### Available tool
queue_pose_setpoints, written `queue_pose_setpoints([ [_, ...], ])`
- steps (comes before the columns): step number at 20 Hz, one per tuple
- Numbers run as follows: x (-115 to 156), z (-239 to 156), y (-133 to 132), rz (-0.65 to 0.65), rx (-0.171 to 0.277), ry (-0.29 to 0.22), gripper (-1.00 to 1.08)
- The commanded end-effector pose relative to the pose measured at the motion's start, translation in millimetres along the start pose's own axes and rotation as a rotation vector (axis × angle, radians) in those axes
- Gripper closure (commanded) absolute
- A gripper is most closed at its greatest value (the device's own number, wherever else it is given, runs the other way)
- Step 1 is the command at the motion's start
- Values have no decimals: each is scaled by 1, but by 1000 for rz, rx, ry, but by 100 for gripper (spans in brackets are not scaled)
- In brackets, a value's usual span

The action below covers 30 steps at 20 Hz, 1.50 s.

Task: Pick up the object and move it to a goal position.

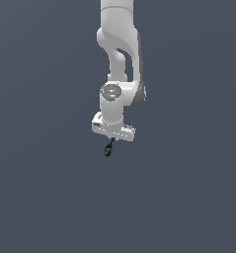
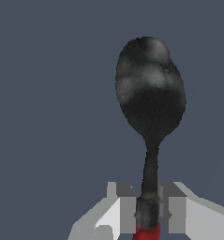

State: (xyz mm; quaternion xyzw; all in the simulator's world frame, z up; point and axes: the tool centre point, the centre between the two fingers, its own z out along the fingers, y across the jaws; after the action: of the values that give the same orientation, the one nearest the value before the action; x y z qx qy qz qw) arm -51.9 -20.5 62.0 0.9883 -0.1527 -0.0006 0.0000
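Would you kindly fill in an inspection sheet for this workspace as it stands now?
Surface: plain grey-blue ground, no edges visible.
Job's things: spoon, black bowl end pointing away from the gripper, red shaft at the fingers; hangs below the gripper in the exterior view.
Clutter: nothing seen.
Grippers: gripper shut on the spoon's shaft, one finger on each side.
Cables: nothing seen.
Surroundings: white arm coming down from the top; goal marker not seen.

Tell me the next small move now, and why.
Probably keep the gripper shut and carry the spoon slowly toward the goal. The wrist view shows its fingers on either side of the neck, bowl sticking out; the exterior view shows it hanging under the gripper. No goal marker shows.
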Motion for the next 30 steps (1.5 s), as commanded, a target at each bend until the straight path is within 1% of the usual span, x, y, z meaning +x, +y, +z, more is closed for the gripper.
queue_pose_setpoints([
  [1,-2,-21,-11,0,1,1,108],
  [12,-9,-136,-70,0,-1,2,108],
  [17,-11,-181,-94,0,-1,2,108],
  [23,-12,-217,-114,0,-1,2,108],
  [30,-11,-235,-124,0,0,1,108],
])
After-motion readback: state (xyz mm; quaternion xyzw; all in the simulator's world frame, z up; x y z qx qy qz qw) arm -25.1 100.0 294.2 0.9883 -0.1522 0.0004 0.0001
